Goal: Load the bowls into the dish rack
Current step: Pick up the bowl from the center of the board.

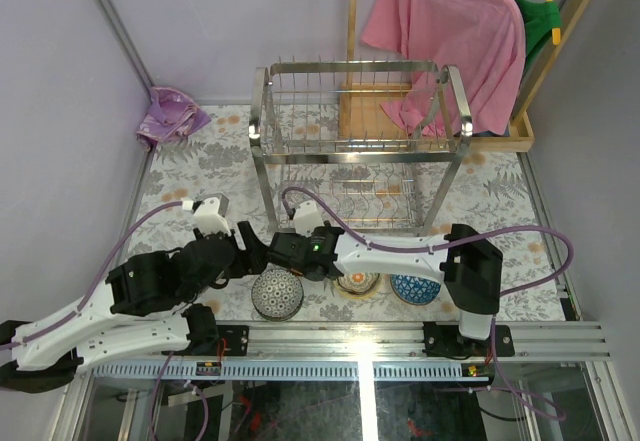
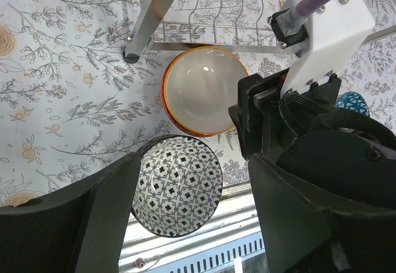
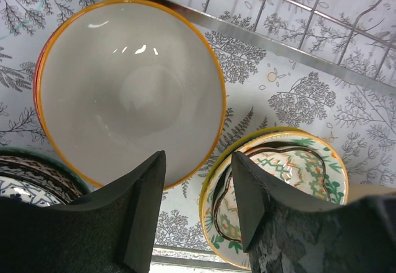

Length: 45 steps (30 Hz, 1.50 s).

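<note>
Rack: two-tier steel wire frame, standing mid-counter on the far side of the bowls.
Counter: covered in a floral-print cloth; all four bowls sit on it in front of the rack, toward the near edge.
White bowl: orange rim, upright, just in front of the rack's bottom rail and beside its near left post foot. The right arm hides it in the top view.
Right end effector: released, jaws partly apart, astride the white bowl's rim. One finger is over the bowl's inside, the other is outside it, over the green bowl's rim. The jaws are not clamped on the rim; I cannot tell whether either finger touches it.
Green bowl: yellow-green rim, green and brown pattern inside, upright, just beside the white bowl on its right.
Checkered bowl: black-and-white pattern, upright at the counter's near edge, just beside the white bowl on its near side.
Left end effector: released, jaws wide apart, hanging above the checkered bowl and gripping nothing.
Blue bowl: at the near edge, right of the green bowl.
Behind the rack: a pink shirt hangs at the right; a purple cloth lies in the far left corner.
</note>
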Each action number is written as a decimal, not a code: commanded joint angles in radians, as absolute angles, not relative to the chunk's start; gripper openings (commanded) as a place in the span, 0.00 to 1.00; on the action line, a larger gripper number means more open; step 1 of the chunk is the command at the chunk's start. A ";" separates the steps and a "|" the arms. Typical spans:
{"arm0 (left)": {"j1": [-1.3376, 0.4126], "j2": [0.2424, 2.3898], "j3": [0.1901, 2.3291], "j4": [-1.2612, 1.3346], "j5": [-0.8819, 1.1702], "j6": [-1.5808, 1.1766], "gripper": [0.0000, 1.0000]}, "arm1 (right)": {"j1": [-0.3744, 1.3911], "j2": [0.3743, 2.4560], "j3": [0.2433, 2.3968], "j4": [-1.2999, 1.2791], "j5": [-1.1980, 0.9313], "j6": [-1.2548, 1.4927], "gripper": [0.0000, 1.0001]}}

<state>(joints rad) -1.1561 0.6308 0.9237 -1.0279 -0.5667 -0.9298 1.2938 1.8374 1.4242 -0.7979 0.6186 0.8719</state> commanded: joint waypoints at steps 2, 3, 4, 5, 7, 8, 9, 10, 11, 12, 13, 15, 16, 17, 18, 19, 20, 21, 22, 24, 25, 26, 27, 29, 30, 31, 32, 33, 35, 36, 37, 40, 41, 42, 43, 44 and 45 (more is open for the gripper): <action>-1.159 0.634 0.926 -1.034 -0.592 -0.948 0.71 | 1.286 1.857 1.493 -0.857 0.715 0.898 0.52; -1.159 0.635 0.928 -1.034 -0.592 -0.948 0.71 | 1.283 1.864 1.495 -0.862 0.718 0.898 0.51; -1.160 0.636 0.928 -1.034 -0.590 -0.948 0.71 | 1.277 1.871 1.491 -0.860 0.717 0.898 0.50; -1.159 0.637 0.929 -1.034 -0.590 -0.948 0.71 | 1.270 1.873 1.484 -0.853 0.712 0.897 0.47; -1.159 0.635 0.929 -1.034 -0.589 -0.949 0.71 | 1.258 1.869 1.462 -0.829 0.702 0.892 0.38; -1.160 0.635 0.928 -1.035 -0.590 -0.950 0.70 | 1.252 1.868 1.453 -0.820 0.697 0.889 0.35; -1.160 0.636 0.929 -1.036 -0.591 -0.950 0.70 | 1.247 1.866 1.447 -0.813 0.695 0.887 0.32; -1.159 0.635 0.929 -1.036 -0.590 -0.951 0.70 | 1.242 1.866 1.442 -0.810 0.693 0.885 0.32; -1.160 0.635 0.928 -1.035 -0.590 -0.951 0.70 | 1.238 1.867 1.438 -0.808 0.695 0.885 0.31; -1.159 0.636 0.927 -1.035 -0.590 -0.952 0.70 | 1.236 1.866 1.435 -0.806 0.695 0.884 0.31; -1.160 0.639 0.926 -1.034 -0.589 -0.953 0.70 | 1.234 1.865 1.434 -0.802 0.694 0.881 0.30; -1.158 0.639 0.925 -1.034 -0.590 -0.953 0.70 | 1.233 1.866 1.435 -0.799 0.695 0.877 0.21; -1.160 0.641 0.926 -1.034 -0.590 -0.953 0.70 | 1.232 1.867 1.435 -0.796 0.696 0.875 0.19; -1.159 0.642 0.925 -1.034 -0.591 -0.953 0.70 | 1.232 1.869 1.434 -0.796 0.695 0.874 0.17; -1.159 0.644 0.925 -1.034 -0.591 -0.953 0.70 | 1.233 1.871 1.437 -0.794 0.692 0.871 0.17; -1.159 0.646 0.926 -1.034 -0.590 -0.953 0.70 | 1.232 1.874 1.436 -0.794 0.692 0.870 0.17; -1.158 0.646 0.925 -1.035 -0.589 -0.953 0.70 | 1.231 1.874 1.438 -0.795 0.692 0.868 0.16; -1.159 0.646 0.926 -1.034 -0.590 -0.953 0.70 | 1.230 1.875 1.436 -0.794 0.691 0.868 0.13; -1.159 0.645 0.927 -1.036 -0.590 -0.953 0.70 | 1.231 1.875 1.435 -0.793 0.691 0.866 0.09; -1.158 0.644 0.926 -1.034 -0.591 -0.953 0.70 | 1.230 1.875 1.437 -0.798 0.695 0.867 0.01; -1.159 0.644 0.926 -1.034 -0.592 -0.954 0.70 | 1.230 1.872 1.439 -0.800 0.698 0.868 0.00; -1.158 0.646 0.925 -1.034 -0.590 -0.954 0.70 | 1.230 1.867 1.440 -0.803 0.700 0.868 0.00; -1.159 0.647 0.924 -1.034 -0.590 -0.954 0.70 | 1.230 1.861 1.440 -0.805 0.703 0.869 0.00; -1.159 0.650 0.923 -1.034 -0.591 -0.954 0.70 | 1.233 1.847 1.442 -0.802 0.711 0.859 0.00; -1.159 0.650 0.921 -1.034 -0.592 -0.955 0.70 | 1.234 1.841 1.445 -0.802 0.719 0.853 0.00; -1.159 0.650 0.921 -1.034 -0.594 -0.956 0.70 | 1.238 1.834 1.451 -0.805 0.730 0.849 0.00; -1.158 0.650 0.919 -1.035 -0.594 -0.957 0.70 | 1.242 1.825 1.452 -0.801 0.746 0.841 0.00; -1.159 0.648 0.919 -1.035 -0.595 -0.957 0.70 | 1.248 1.812 1.452 -0.798 0.762 0.834 0.00; -1.159 0.645 0.919 -1.037 -0.596 -0.959 0.70 | 1.255 1.780 1.446 -0.794 0.791 0.830 0.00; -1.159 0.643 0.919 -1.038 -0.597 -0.961 0.69 | 1.259 1.761 1.440 -0.786 0.805 0.826 0.00; -1.160 0.642 0.920 -1.040 -0.599 -0.962 0.69 | 1.262 1.742 1.429 -0.777 0.817 0.822 0.00; -1.159 0.638 0.922 -1.045 -0.602 -0.966 0.69 | 1.264 1.678 1.399 -0.746 0.850 0.805 0.00; -1.160 0.638 0.924 -1.046 -0.602 -0.966 0.69 | 1.263 1.669 1.387 -0.735 0.859 0.798 0.00; -1.159 0.638 0.925 -1.046 -0.603 -0.968 0.69 | 1.264 1.633 1.375 -0.723 0.869 0.790 0.00; -1.160 0.638 0.926 -1.046 -0.604 -0.968 0.69 | 1.264 1.611 1.363 -0.710 0.881 0.782 0.00; -1.160 0.638 0.928 -1.045 -0.605 -0.968 0.69 | 1.263 1.593 1.347 -0.696 0.897 0.774 0.00; -1.160 0.640 0.930 -1.046 -0.605 -0.967 0.69 | 1.263 1.577 1.335 -0.688 0.915 0.768 0.00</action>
